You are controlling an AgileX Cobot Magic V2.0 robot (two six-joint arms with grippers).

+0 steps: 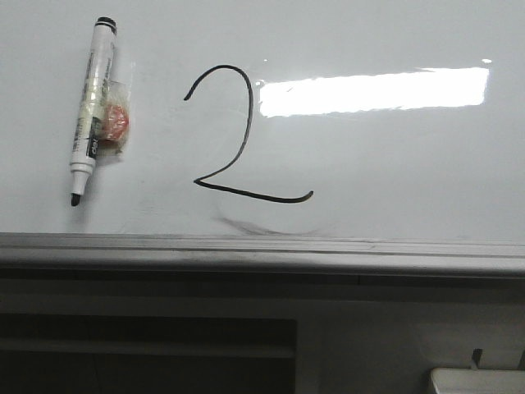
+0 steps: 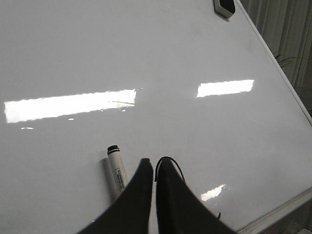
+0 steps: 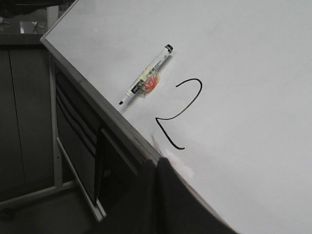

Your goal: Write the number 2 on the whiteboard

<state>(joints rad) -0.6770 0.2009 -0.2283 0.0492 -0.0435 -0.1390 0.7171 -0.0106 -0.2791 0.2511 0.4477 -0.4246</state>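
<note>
A thin black number 2 [image 1: 242,139] is drawn on the glossy whiteboard [image 1: 394,164], to the right of an uncapped white marker [image 1: 93,111] that lies flat with its black tip toward the grey edge rail. The 2 [image 3: 183,109] and the marker [image 3: 146,77] also show in the right wrist view. My left gripper [image 2: 154,163] is slightly open and empty above the board, between the marker [image 2: 116,171] and the top loop of the 2 [image 2: 171,163]. My right gripper [image 3: 156,163] is shut and empty at the board's edge rail, below the 2. Neither gripper shows in the front view.
A red and clear taped piece [image 1: 115,123] sticks to the marker's side. A faint grey smudge [image 1: 262,226] lies under the 2. A bright light reflection [image 1: 373,89] lies right of it. A dark eraser [image 2: 224,7] sits at the board's far corner. A white tray corner [image 1: 480,382] shows below.
</note>
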